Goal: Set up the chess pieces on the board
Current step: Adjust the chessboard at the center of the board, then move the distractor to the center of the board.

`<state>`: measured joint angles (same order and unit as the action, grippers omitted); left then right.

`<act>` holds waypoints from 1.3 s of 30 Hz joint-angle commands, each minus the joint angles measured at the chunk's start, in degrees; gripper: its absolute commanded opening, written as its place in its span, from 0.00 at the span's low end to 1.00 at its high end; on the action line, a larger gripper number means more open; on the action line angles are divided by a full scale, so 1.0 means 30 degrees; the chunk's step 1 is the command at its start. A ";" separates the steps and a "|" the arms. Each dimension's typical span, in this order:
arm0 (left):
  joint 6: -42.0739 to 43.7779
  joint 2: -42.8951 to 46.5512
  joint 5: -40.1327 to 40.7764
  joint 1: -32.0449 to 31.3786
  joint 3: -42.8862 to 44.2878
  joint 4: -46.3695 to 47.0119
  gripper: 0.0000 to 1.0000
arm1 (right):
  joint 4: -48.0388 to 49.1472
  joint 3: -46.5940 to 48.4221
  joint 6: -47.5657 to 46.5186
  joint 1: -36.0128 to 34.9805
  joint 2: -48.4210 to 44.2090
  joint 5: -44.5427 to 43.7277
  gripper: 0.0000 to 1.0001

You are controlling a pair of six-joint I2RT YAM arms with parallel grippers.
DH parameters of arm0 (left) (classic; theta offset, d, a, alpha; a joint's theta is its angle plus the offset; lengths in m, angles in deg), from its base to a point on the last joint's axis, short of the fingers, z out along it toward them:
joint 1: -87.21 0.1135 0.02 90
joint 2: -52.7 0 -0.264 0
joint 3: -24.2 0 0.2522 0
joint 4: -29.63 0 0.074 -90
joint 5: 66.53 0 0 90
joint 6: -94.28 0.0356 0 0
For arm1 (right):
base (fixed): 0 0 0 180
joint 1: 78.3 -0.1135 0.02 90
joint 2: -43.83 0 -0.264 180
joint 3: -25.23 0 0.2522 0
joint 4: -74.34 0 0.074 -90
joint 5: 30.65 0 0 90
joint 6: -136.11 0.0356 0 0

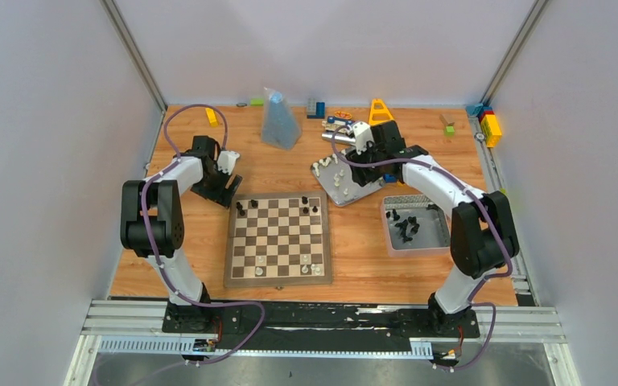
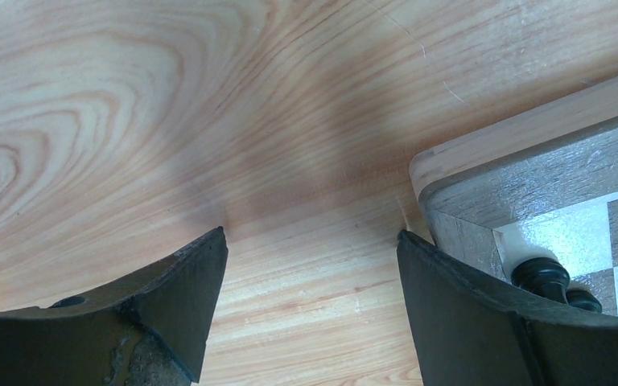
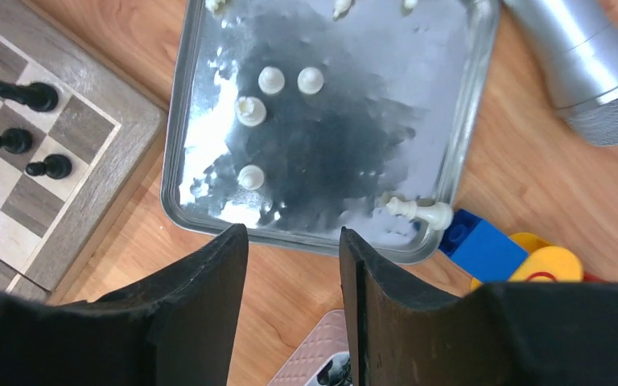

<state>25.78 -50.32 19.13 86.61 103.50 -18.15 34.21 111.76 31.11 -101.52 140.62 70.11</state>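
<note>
Board one, trays two, arms two

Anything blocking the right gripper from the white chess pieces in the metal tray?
Nothing visible. The right gripper hangs open over the near rim of the shiny metal tray; the cream-white chess pieces sit uncovered.

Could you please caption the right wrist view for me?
Open, empty right gripper poised at a metal tray of white chess pieces beside the board.

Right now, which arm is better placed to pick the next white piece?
Right. The right gripper, open, hovers at the edge of the tray, white pieces just ahead. The left gripper, also open, is over the table by a corner of the board, across from the tray.
</note>
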 commanded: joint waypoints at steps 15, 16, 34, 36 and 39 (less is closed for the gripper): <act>0.0031 0.1227 0.0697 -0.0130 -0.0601 0.0082 0.90 | -0.0260 0.0285 -0.0971 -0.2314 0.2498 0.1715 0.54; 0.0054 0.1277 0.0687 -0.0126 -0.0603 0.0057 0.90 | -0.0240 0.0332 -0.1062 -0.2462 0.2659 0.1528 0.53; 0.0323 0.1353 0.0626 0.0010 -0.0736 -0.0027 0.90 | -0.0102 0.0285 -0.3401 -0.3235 0.4591 -0.1396 0.15; 0.0333 0.1353 0.0611 0.0004 -0.0750 -0.0016 0.90 | -0.0117 0.0362 -0.4003 -0.3162 0.4578 -0.1439 0.11; 0.0355 0.1310 0.0532 -0.0004 -0.0741 -0.0054 0.90 | -0.0140 0.0479 -0.5078 -0.3002 0.4527 -0.1418 0.07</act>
<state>26.06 -48.49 20.99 86.50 101.62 -18.02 33.07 111.89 21.29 -111.42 154.00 68.67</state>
